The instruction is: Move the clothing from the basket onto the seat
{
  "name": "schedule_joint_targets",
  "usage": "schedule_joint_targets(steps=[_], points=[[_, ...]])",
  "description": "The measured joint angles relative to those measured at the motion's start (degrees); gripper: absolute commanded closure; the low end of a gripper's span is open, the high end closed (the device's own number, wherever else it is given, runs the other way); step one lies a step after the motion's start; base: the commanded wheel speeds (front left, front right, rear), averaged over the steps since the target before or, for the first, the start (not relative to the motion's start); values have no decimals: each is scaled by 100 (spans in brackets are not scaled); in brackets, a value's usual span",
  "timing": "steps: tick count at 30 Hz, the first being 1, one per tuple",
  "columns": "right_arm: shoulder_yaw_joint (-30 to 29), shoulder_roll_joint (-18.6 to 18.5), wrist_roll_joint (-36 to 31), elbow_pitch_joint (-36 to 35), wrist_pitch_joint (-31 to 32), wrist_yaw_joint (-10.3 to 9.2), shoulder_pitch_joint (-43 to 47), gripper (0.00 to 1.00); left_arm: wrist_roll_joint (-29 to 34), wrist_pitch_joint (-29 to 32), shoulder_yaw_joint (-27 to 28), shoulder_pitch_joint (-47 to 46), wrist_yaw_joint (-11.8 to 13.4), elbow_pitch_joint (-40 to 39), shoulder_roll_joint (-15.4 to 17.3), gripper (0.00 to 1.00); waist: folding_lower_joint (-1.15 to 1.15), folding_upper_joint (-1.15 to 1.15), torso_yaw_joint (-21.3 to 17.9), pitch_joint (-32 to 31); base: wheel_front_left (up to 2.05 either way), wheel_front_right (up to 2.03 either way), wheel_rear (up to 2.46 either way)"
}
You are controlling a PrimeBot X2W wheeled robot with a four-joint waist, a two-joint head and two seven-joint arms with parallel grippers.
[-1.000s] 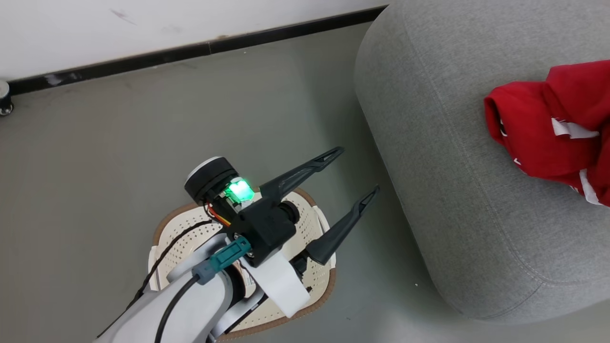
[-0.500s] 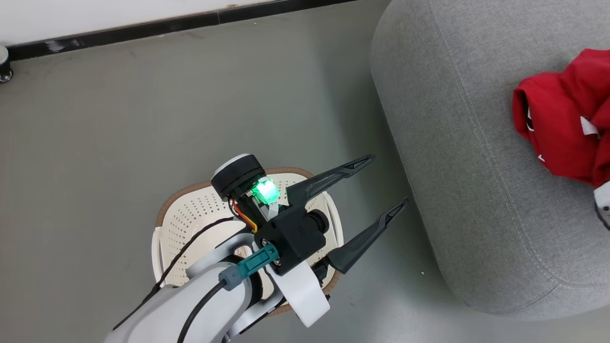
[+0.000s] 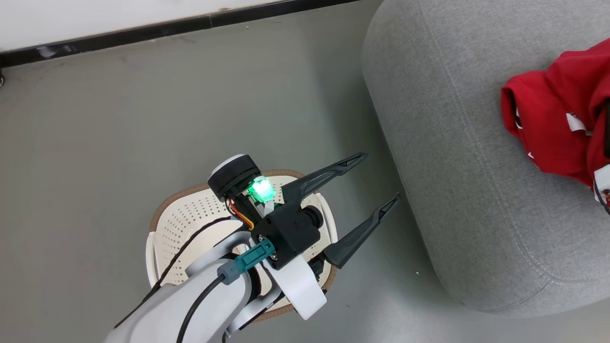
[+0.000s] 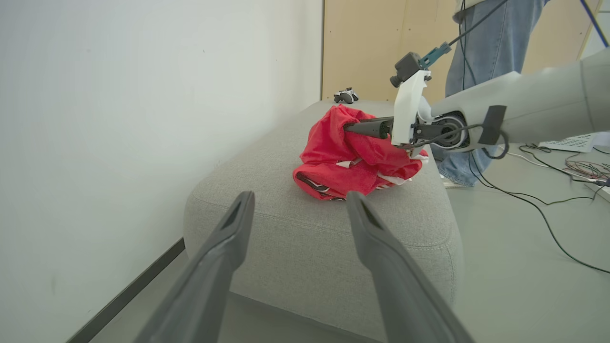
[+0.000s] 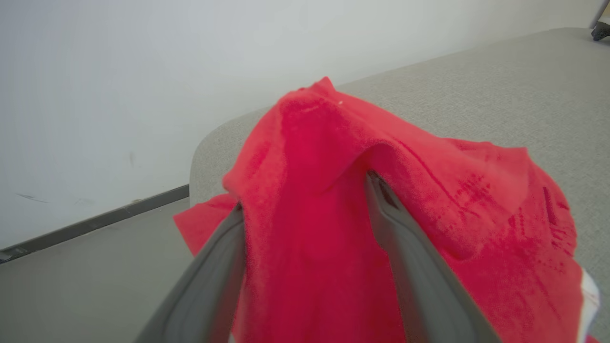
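Observation:
The red clothing (image 3: 548, 124) lies bunched on the grey seat (image 3: 452, 143) near its right side. In the left wrist view the clothing (image 4: 348, 157) sits on the seat (image 4: 295, 224) with my right gripper (image 4: 367, 127) pushed into its top. The right wrist view has my right gripper (image 5: 305, 195) open, its spread fingers wrapped in the clothing (image 5: 333, 143), which drapes over their tips. My left gripper (image 3: 381, 175) hangs open and holds nothing, above the cream basket (image 3: 190, 224) on the floor. The left arm hides the basket's middle.
A white wall with a dark baseboard (image 3: 190, 24) runs behind the basket and seat. A person in jeans (image 4: 481, 47) stands past the seat's far end. Cables (image 4: 548, 200) trail over the floor there. A small dark object (image 4: 346, 95) rests on the seat's far end.
The head view has shifted a little between frames. The left gripper keeps its open pose over the basket. The clothing stays on the seat, and the right arm's edge has come in beside it.

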Motion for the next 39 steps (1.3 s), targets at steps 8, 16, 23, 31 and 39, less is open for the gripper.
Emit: schedule_joint_targets(steps=[8, 16, 23, 31, 39], points=[[-71, -73, 36, -302, -52, 0, 159, 0, -47, -134, 0, -1, -4, 187, -26, 0, 0, 0, -122, -94, 0, 0, 0], [-248, -122, -101, -998, -53, 0, 417, 0, -100, -348, 31, 8, -4, 398, 4, 0, 0, 0, -253, -312, 0, 0, 0], [-257, -112, -291, -1433, -53, 0, 667, 0, -152, -483, 79, 177, 27, 525, 9, 0, 0, 0, -288, -542, 0, 0, 0], [-129, 24, -587, -1800, -53, 0, 769, 0, -247, -634, 275, 443, 234, 687, 15, 0, 0, 0, -223, -818, 0, 0, 0], [-54, 225, -909, -2104, -54, 0, 878, 0, -468, -757, 583, 788, 516, 861, 58, 0, 0, 0, -64, -1096, 0, 0, 0]])
